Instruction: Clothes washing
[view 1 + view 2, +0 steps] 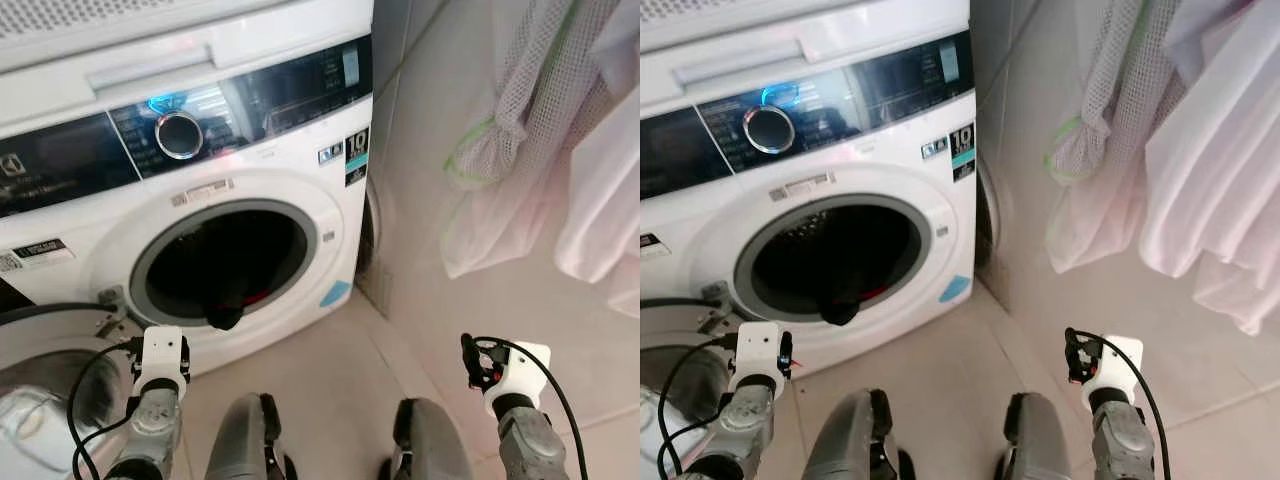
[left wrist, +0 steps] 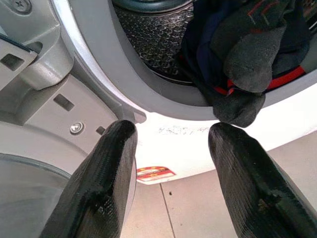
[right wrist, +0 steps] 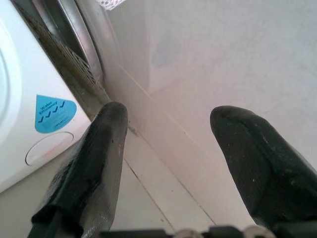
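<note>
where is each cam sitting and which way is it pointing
Left eye view: on the head, looking forward and down at the washing machine with its door open; both arms and grippers low in frame.
Right eye view: the other stereo eye, same scene.
Left wrist view: along the open left gripper toward dark clothes hanging over the drum opening's lip.
Right wrist view: along the open right gripper toward the wall beside the machine.
Shared: the blue sticker also appears in the right wrist view.
</note>
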`<state>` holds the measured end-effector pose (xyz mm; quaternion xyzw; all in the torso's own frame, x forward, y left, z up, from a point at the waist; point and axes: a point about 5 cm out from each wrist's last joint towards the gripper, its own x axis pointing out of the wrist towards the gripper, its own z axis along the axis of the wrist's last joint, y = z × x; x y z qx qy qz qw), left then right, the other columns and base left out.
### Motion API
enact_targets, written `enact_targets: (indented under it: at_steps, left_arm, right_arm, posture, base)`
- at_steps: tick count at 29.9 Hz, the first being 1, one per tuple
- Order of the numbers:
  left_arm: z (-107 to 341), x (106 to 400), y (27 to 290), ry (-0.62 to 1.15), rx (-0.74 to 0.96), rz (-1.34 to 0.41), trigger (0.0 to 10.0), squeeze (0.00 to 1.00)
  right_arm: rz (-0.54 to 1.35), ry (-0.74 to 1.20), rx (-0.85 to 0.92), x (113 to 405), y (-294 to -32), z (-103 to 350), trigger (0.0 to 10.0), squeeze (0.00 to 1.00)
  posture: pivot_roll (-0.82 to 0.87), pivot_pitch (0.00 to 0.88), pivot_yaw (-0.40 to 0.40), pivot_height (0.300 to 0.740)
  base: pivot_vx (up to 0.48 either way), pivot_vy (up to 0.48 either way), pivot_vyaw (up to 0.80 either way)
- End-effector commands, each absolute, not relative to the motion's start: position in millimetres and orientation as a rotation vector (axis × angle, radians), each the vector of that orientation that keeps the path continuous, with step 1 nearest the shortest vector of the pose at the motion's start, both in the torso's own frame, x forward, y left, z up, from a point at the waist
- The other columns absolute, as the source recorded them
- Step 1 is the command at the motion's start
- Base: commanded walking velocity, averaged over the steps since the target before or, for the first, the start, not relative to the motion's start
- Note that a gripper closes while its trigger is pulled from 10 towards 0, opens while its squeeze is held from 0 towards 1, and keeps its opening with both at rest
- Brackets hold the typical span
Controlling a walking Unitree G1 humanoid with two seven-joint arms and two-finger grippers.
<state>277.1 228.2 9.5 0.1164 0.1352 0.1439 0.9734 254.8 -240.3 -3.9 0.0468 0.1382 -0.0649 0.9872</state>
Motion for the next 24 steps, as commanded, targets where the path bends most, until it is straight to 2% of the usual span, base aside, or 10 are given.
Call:
enact_targets:
  at_steps: [1, 7, 24]
  left_arm:
    - [6.6, 273.4, 230.3, 0.284, 0.249, 0.281, 10.0, 0.0]
    - [6.9, 273.6, 230.0, 0.283, 0.247, 0.278, 10.0, 0.0]
    - [5.8, 271.7, 230.4, 0.283, 0.247, 0.274, 10.0, 0.0]
  right_arm:
    - [-0.144, 0.276, 0.102, 252.5, -240.7, -5.0, 10.0, 0.0]
    - [-0.15, 0.281, 0.103, 251.0, -242.3, -5.9, 10.0, 0.0]
    - [-0.154, 0.292, 0.107, 247.8, -242.7, -8.5, 10.0, 0.0]
  posture:
    - [0.04, 0.177, 0.056, 0.599]
    - [0.04, 0.189, 0.054, 0.599]
    - [0.04, 0.213, 0.054, 0.599]
  base:
    - [-0.24, 0.0, 0.0]
    - [-0.129, 0.0, 0.0]
    - [-0.32, 0.0, 0.0]
